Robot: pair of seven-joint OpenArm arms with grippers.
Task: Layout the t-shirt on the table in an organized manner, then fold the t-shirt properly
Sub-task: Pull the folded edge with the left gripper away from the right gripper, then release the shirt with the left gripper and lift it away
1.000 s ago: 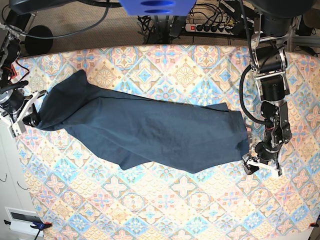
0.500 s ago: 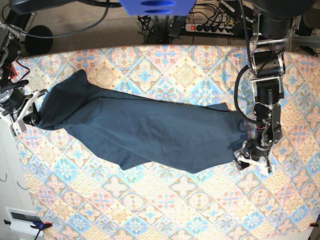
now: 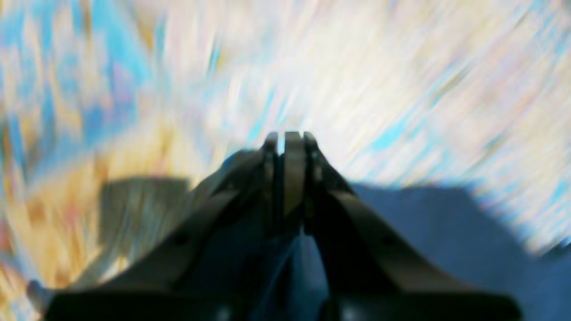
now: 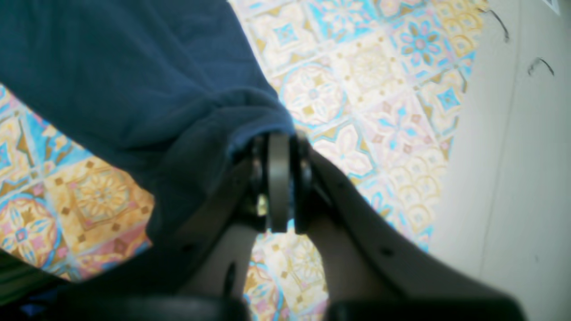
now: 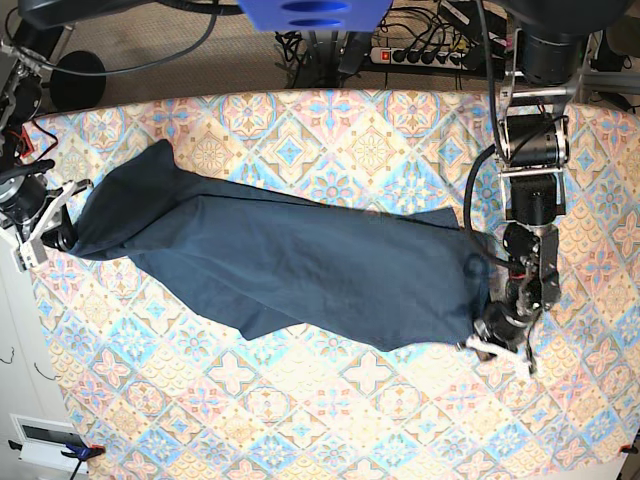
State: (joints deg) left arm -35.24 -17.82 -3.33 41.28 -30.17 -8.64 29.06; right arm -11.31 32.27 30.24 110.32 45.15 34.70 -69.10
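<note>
The dark navy t-shirt [image 5: 290, 260] lies stretched in a long diagonal band across the patterned table [image 5: 300, 410]. At the shirt's left end my right gripper [image 5: 58, 240] is shut on a bunched fold; the right wrist view has that cloth [image 4: 134, 67] bulging over the right gripper's [image 4: 279, 138] closed tips. My left gripper [image 5: 488, 343] sits on the shirt's lower right edge. In the blurred left wrist view the left gripper [image 3: 285, 136] has its tips together, with dark cloth [image 3: 446, 232] beneath and between the finger bases.
A power strip and cables [image 5: 420, 55] lie beyond the table's far edge. Pale floor [image 5: 20, 400] runs along the left side of the table, close to my right gripper. A grey surface [image 4: 513, 178] borders the table there.
My left gripper has slid left and down from the bare table onto the shirt's right edge and gone from open to shut. The right arm has barely moved.
</note>
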